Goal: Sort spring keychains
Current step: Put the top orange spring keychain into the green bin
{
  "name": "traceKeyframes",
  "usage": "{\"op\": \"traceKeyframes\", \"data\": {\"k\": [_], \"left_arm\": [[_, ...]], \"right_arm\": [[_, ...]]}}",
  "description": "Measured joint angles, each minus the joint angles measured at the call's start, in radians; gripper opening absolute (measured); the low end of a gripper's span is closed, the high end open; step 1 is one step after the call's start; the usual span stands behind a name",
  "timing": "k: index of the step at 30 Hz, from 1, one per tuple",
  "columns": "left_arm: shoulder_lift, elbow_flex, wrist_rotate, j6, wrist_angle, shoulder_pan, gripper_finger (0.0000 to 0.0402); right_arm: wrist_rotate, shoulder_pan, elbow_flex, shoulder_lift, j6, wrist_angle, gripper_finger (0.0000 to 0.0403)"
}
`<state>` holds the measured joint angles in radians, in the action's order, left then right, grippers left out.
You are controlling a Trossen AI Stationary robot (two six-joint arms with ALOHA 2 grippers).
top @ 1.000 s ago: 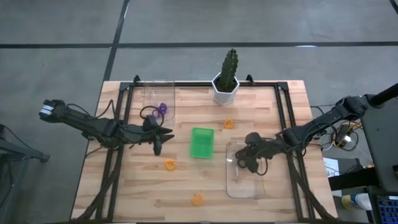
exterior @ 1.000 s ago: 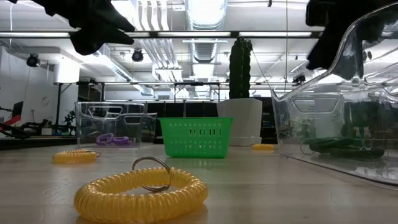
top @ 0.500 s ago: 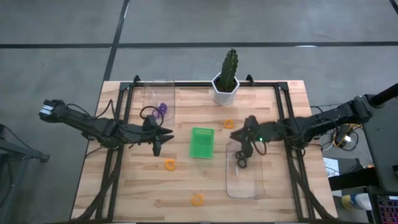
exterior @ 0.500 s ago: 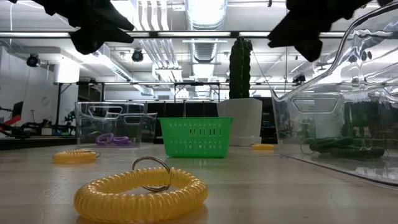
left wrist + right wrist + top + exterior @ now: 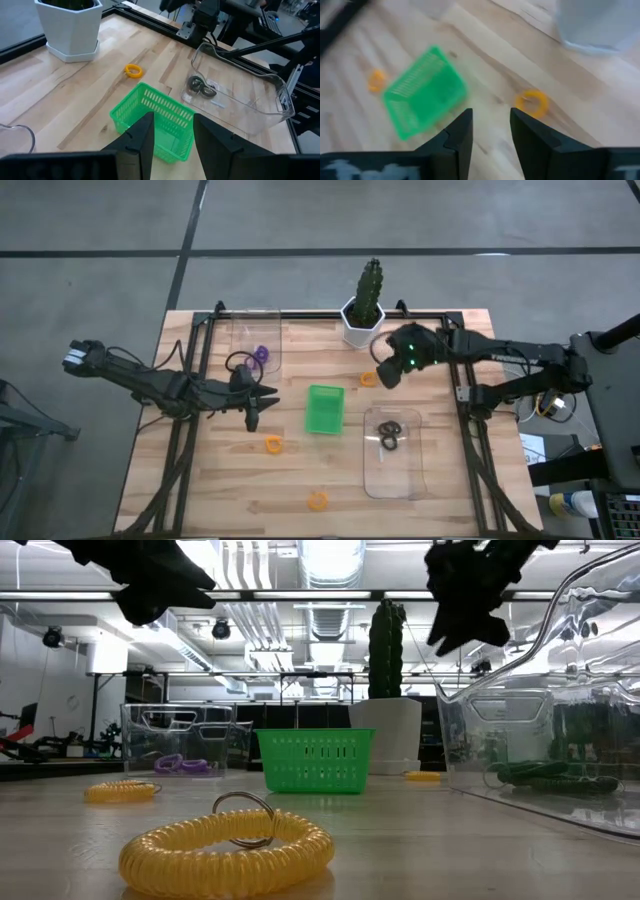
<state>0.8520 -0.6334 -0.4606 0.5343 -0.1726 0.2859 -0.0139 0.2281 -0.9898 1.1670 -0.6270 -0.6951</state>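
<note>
Two views settle your next pick. From above, the right gripper (image 5: 385, 372) hovers with an orange keychain (image 5: 368, 379) just beside it; the left gripper (image 5: 256, 402) waits apart. In the right wrist view, empty fingers (image 5: 457, 135) stand parted: centre them over that ring, then descend.

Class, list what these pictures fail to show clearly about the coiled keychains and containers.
- High view: number of black coiled keychains in the right clear plastic tray; too small, overlapping.
- Low view: green mesh basket interior; wall hides it.
- Right wrist view: orange coiled keychain blurred; no coils discernible.
</note>
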Motion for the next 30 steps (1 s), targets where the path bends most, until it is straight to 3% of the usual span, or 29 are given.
{"op": "traceKeyframes", "data": {"k": [5,9,14,22,30], "left_arm": [[0.0,0.0,0.0,-0.003,0.001,0.0,0.0129],[0.0,0.0,-0.008,-0.014,0.001,0.0,0.0129],[0.0,0.0,-0.029,-0.01,0.001,-0.001,0.0129],[0.0,0.0,-0.031,0.012,0.0,-0.001,0.0129],[0.0,0.0,-0.031,0.024,0.0,-0.001,0.0129]], "right_arm": [[0.024,0.087,-0.077,0.089,0.07,-0.135,0.0156],[0.099,0.116,-0.107,0.191,0.124,-0.139,0.0177],[0.12,0.12,-0.14,0.341,0.153,-0.139,0.0195],[0.163,0.126,-0.207,0.511,0.176,-0.159,0.0201],[0.204,0.13,-0.252,0.576,0.156,-0.164,0.0201]]}}
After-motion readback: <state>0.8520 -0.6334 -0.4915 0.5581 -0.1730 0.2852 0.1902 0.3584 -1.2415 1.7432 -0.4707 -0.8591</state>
